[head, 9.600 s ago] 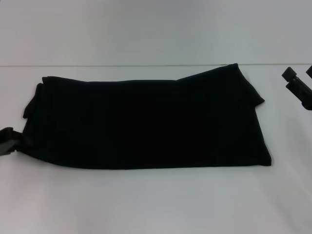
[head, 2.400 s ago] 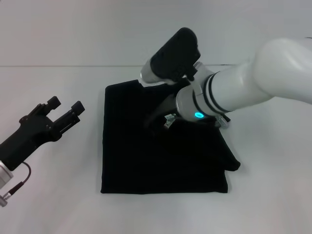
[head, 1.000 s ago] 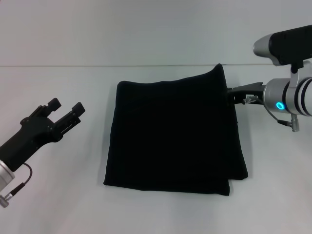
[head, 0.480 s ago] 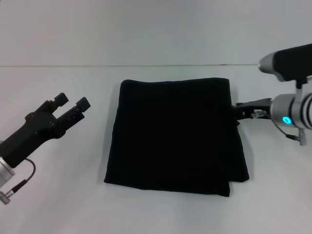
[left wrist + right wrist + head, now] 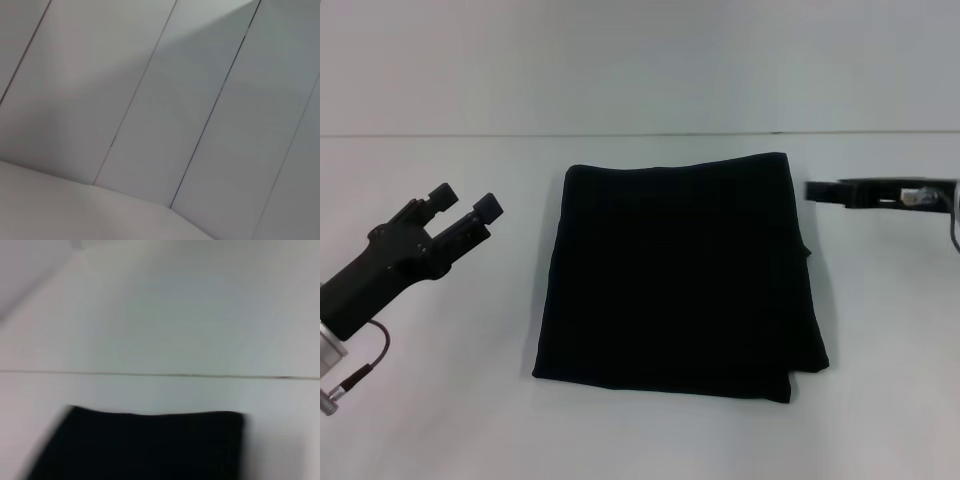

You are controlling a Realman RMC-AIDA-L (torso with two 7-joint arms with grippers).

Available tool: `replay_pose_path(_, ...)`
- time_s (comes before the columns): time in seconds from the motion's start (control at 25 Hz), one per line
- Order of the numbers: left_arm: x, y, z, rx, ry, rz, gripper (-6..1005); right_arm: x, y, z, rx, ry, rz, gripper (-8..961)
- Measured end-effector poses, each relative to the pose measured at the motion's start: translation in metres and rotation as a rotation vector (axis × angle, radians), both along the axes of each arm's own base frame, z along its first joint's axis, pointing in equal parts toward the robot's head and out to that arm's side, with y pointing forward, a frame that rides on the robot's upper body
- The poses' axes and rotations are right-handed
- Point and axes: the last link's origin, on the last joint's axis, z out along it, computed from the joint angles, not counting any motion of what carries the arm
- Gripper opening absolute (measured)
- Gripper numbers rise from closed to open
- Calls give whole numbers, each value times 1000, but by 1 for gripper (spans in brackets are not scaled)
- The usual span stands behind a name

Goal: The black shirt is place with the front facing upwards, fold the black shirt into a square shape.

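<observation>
Head view: folded black shirt [image 5: 678, 278]

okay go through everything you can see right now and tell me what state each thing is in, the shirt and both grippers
black shirt: folded into a rough square, lying flat on the white table, print hidden, touched by neither gripper.
left gripper: open, empty, off the shirt's left side.
right gripper: clear of the shirt's right edge, holding nothing.
</observation>
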Motion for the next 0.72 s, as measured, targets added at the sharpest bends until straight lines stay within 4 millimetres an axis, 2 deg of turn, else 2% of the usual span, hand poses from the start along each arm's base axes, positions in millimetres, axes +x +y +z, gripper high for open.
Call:
replay_pose_path(0.12, -1, 0, -1, 11, 13, 1, 875, -17, -3, 2, -58, 125, 42, 547)
replay_pose_path(0.28, -3, 2, -2, 22, 32, 19, 875, -27, 0, -6, -138, 175, 44, 407)
replay_pose_path(0.48, -6, 9, -1, 27, 56, 45, 875, -10, 8, -37, -263, 116, -57, 196)
replay_pose_path(0.56, -7, 11, 1, 34, 62, 49, 875, -3, 9, -42, -266, 80, -81, 102)
replay_pose_path(0.72, -10, 15, 7, 58, 63, 70, 875, 1, 10, -42, -261, 51, -94, 69)
